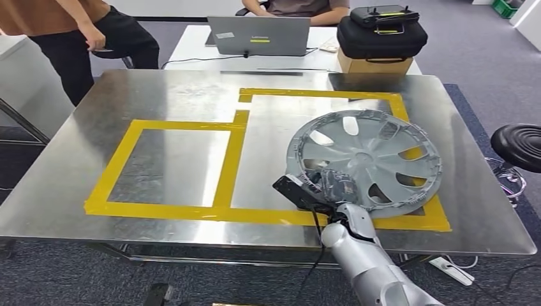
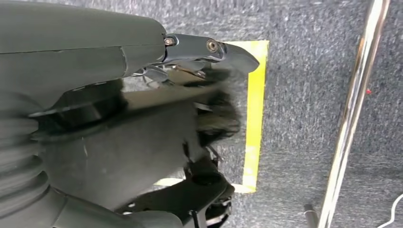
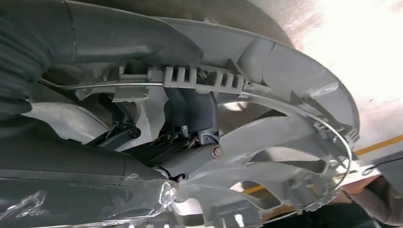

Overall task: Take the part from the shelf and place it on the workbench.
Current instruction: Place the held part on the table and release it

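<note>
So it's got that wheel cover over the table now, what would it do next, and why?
Probably lower it the last bit and let go. The right hand grips the wheel cover by its near rim, fingers hooked through the spokes in the right wrist view. The cover is over the steel workbench, mostly inside the larger yellow tape outline. Whether it lies flat I cannot tell.

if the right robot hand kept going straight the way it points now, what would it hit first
It already grips the hubcap at its near rim, so the right robot hand and that part go together. Further along, the yellow tape and bare metal workbench look free up to the laptop, though depth is unclear.
</note>
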Motion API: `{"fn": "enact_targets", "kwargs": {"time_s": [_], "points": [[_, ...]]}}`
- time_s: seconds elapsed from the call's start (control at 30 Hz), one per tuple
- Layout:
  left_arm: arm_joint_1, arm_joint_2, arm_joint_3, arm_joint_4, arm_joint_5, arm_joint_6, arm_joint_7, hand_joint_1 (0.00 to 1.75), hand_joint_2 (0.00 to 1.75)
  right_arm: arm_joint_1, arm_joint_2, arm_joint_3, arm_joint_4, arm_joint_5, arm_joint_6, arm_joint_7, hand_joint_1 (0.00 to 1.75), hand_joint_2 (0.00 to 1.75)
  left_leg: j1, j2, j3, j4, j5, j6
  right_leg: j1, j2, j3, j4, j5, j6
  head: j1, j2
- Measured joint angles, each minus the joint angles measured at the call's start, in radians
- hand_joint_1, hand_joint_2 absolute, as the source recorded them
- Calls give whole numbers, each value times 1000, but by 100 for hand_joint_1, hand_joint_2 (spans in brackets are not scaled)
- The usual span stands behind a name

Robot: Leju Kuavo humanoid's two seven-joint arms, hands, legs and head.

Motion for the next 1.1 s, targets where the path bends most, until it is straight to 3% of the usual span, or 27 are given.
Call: {"fn": "enact_targets", "kwargs": {"time_s": [0.03, 0.1, 0.13, 0.2, 0.27, 0.33, 0.37, 0.4, 0.43, 0.47, 0.53, 0.57, 0.67, 0.73, 0.8, 0.87, 0.9, 0.93, 0.97, 1.03, 1.1], "points": [[-1, 0, 0, 0, -2, 2, 1, 0, 175, -3, -2, -4, 3, 11, -7, 11, 87, 87, 6, -2, 29, -55, 17, -4, -3, 3, -7, 10, -4, 11, -4, 0], [-2, -1, 0, 0, -8, 5, 3, 0, 175, -4, -5, -11, 5, 36, -27, 34, 0, 0, 11, -7, 48, -94, 18, 9, 0, 8, -18, 20, -9, 27, -8, 0], [-2, -1, 1, 0, -11, 9, 6, 0, 175, -2, -6, -14, 5, 49, -36, 44, 0, 0, 10, -10, 45, -92, 18, 25, 1, 10, -20, 18, -10, 30, -7, 0], [-2, -2, 1, 0, -17, 18, 13, 0, 87, 4, -6, -21, 5, 75, -45, 56, 0, 0, 7, -8, 43, -88, 19, 44, -3, 9, -18, 17, -15, 32, 0, 0], [-2, -3, 3, 0, -17, 20, 17, 0, 0, 8, -6, -28, 1, 97, -42, 57, 0, 0, 4, -5, 41, -88, 23, 59, -3, 7, -47, 84, -58, 31, 4, 0], [-2, -3, 6, 0, -16, 14, 16, 0, 0, 14, -6, -35, -6, 112, -38, 54, 0, 0, -2, -3, 38, -88, 24, 67, 2, 6, -115, 228, -130, 25, 8, 0], [-2, -3, 7, 0, -16, 11, 16, 0, 0, 16, -6, -39, -9, 118, -38, 51, 0, 0, -6, -2, 38, -88, 24, 69, 4, 6, -147, 293, -154, 21, 9, 0], [-2, -3, 8, 0, -16, 8, 16, 0, 0, 18, -6, -42, -13, 123, -39, 48, 0, 0, -8, -2, 38, -88, 23, 71, 7, 6, -164, 327, -159, 17, 9, 0], [-1, -3, 9, 0, -17, 6, 16, 0, 0, 19, -6, -45, -17, 127, -40, 44, 0, 0, -10, -2, 39, -88, 23, 71, 10, 6, -163, 322, -146, 12, 9, 0], [-2, -4, 10, 0, -18, 4, 15, 0, 0, 20, -5, -47, -23, 131, -42, 41, 0, 0, -11, -4, 40, -88, 22, 72, 13, 6, -140, 274, -116, 5, 9, 0], [-2, -5, 13, 0, -21, 2, 13, 0, 0, 25, -3, -50, -40, 139, -52, 36, 0, 0, -13, -6, 43, -87, 20, 68, 19, 6, -70, 132, -53, -7, 10, 0], [-2, -5, 14, 0, -23, 2, 11, 0, 0, 28, 0, -50, -52, 143, -58, 33, 0, 0, -15, -7, 43, -87, 19, 64, 21, 6, -43, 78, -34, -7, 10, 0], [-3, -8, 22, 0, -25, 1, 7, 0, 0, 42, 11, -50, -94, 150, -68, 29, 0, 0, -16, -10, 42, -92, 21, 46, 25, 7, -30, 44, -19, -4, 10, 0], [-2, -8, 29, 0, -26, 1, 6, 0, 0, 53, 18, -51, -125, 154, -74, 29, 0, 0, -15, -8, 34, -80, 10, 36, 23, 6, -30, 38, -12, -14, 9, 0], [-2, -7, 32, 0, -25, 2, 4, 0, 0, 70, 21, -53, -172, 173, -88, 39, 0, 0, -16, -5, -6, 1, -42, 30, 18, 3, -32, 33, -6, -22, 7, 0], [0, -6, 35, 0, -25, 3, 0, 0, 0, 96, 22, -54, -237, 204, -91, 62, 0, 0, -17, -4, -71, 132, -102, 27, 19, 1, -37, 33, -5, -25, 7, 0], [1, -6, 38, 0, -25, 3, -1, 0, 0, 109, 22, -53, -271, 218, -86, 74, 0, 0, -17, -4, -92, 174, -111, 27, 20, 1, -39, 33, -5, -25, 7, 0], [2, -6, 40, 0, -26, 3, -2, 0, 0, 119, 22, -52, -302, 231, -83, 85, 0, 0, -18, -4, -97, 180, -98, 28, 20, 2, -39, 33, -5, -26, 7, 0], [3, -6, 43, 0, -26, 3, -3, 0, 0, 129, 22, -51, -332, 245, -84, 95, 0, 0, -18, -4, -83, 147, -69, 29, 19, 2, -39, 34, -5, -25, 7, 0], [3, -6, 51, 0, -26, 3, -6, 0, 0, 146, 22, -49, -399, 283, -103, 116, 0, 0, -18, -2, -24, 18, 1, 32, 20, 4, -40, 37, -7, -19, 6, 0], [3, -6, 56, 0, -28, 3, -10, 0, 0, 160, 22, -46, -479, 320, -116, 137, 0, 0, -20, -1, 14, -71, 29, 40, 24, 5, -46, 43, -8, -9, 7, 0]]}}
